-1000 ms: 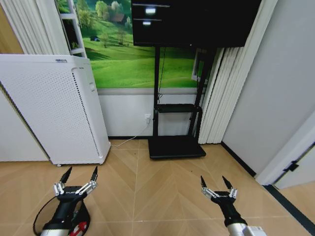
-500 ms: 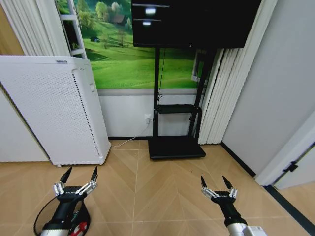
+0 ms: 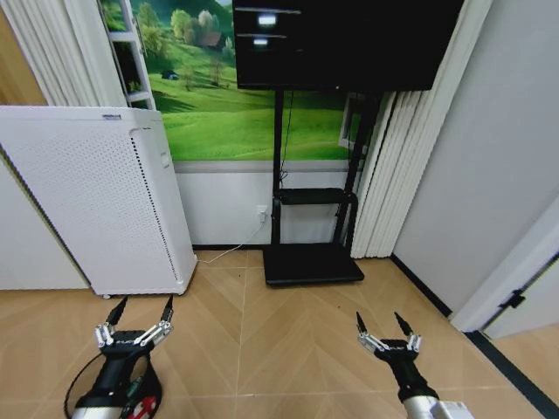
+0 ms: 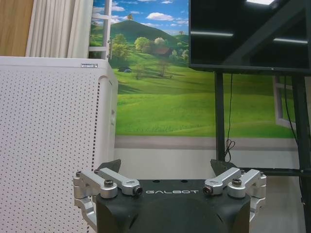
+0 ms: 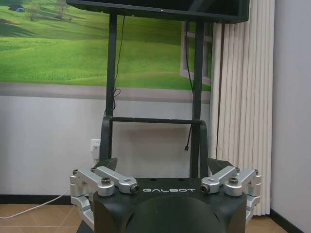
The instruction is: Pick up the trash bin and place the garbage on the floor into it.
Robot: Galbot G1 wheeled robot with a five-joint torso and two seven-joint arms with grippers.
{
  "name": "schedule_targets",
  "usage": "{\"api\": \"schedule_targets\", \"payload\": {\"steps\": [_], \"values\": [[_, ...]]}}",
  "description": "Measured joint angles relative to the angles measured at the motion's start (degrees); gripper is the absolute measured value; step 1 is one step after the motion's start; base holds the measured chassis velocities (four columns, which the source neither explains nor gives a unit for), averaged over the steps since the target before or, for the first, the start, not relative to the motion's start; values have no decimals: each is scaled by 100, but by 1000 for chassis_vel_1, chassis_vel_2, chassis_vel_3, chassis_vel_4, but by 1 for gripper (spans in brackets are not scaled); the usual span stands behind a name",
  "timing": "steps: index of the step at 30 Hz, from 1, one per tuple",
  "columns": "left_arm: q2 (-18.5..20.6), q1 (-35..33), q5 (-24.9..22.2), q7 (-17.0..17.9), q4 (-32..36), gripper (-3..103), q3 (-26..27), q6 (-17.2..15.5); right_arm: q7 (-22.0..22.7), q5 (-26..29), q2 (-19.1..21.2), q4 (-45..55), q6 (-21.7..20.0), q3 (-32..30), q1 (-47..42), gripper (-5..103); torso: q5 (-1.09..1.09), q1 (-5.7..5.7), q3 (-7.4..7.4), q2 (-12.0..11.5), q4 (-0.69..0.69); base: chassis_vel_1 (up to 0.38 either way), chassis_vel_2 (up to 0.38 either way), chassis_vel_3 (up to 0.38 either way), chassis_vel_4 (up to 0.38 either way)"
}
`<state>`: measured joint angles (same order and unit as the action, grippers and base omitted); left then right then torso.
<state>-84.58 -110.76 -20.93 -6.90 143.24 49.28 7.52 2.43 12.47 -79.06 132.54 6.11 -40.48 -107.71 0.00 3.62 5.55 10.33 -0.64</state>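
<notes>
Both metal-fingered grippers hang low over a herringbone wood floor (image 3: 288, 332), empty, fingers spread apart. The left gripper (image 3: 140, 312) hovers above the trash bin (image 3: 83, 388), a round black wire basket mostly hidden by the arm; a red-and-white piece of garbage (image 3: 144, 406) shows beside the wrist, cut off by the view's edge. Ahead of it stands a tall white perforated box appliance (image 3: 96, 201). The right gripper (image 3: 384, 326) points toward a black TV stand (image 3: 310, 262) by pleated white curtains (image 3: 397, 166).
</notes>
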Motion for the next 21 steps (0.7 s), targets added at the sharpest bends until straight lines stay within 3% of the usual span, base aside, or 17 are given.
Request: {"api": "schedule_targets", "payload": {"steps": [21], "values": [[0, 0, 0, 0, 0, 100, 0, -5, -1, 0, 0, -2, 4, 0, 0, 100, 0, 118, 369, 486, 0, 0, 0, 0, 0]]}}
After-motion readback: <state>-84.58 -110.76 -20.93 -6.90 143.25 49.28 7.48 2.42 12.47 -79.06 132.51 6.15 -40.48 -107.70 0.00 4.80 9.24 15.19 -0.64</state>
